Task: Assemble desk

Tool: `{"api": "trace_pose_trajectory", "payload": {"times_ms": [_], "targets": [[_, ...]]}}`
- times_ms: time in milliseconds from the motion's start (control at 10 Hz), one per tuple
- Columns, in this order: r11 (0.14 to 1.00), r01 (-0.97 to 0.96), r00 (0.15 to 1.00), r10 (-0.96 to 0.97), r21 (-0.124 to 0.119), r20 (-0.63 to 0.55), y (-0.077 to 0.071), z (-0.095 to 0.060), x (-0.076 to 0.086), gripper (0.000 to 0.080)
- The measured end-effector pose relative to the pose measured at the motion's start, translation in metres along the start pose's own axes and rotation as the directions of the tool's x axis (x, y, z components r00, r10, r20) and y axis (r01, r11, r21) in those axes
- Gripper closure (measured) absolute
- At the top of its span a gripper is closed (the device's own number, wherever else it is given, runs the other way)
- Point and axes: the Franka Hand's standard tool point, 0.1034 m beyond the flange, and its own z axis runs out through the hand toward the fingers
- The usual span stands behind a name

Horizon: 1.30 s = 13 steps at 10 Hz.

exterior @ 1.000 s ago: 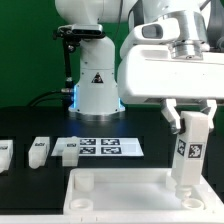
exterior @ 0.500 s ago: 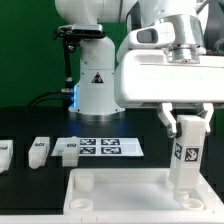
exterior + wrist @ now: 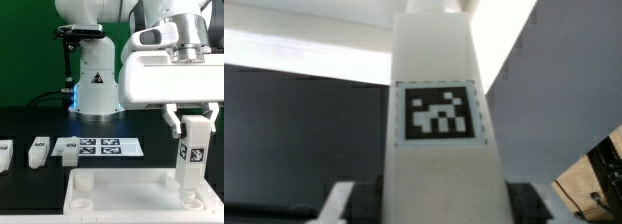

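You see the gripper [image 3: 193,120] clamped on the upper end of one leg [image 3: 189,152], which hangs upright below it. Its lower end reaches a corner of the tabletop [image 3: 118,196] directly under the gripper.

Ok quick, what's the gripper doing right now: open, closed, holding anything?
The gripper is closed on a white desk leg, holding it upright at the tabletop corner on the exterior view's right.

No legible text found.
You had a triangle sign [image 3: 95,78] on the robot base [image 3: 97,95], a coded tag [image 3: 438,110] on the leg [image 3: 438,40], and more on the marker board [image 3: 105,147].
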Motion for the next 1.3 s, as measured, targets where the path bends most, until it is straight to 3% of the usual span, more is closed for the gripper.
{"api": "trace_pose_trajectory", "payload": {"times_ms": [400,1000,1300], "targets": [[1.0,0.004,1.0,-0.004,-0.002,-0.014,0.002,0.006,0.011,0.0514],[1.0,0.013,1.0,-0.013,0.005,-0.007,-0.006,0.0,0.004,0.0514],[1.0,0.015,1.0,-0.015,-0.001,-0.009,-0.002,0.003,0.002,0.0514]]}}
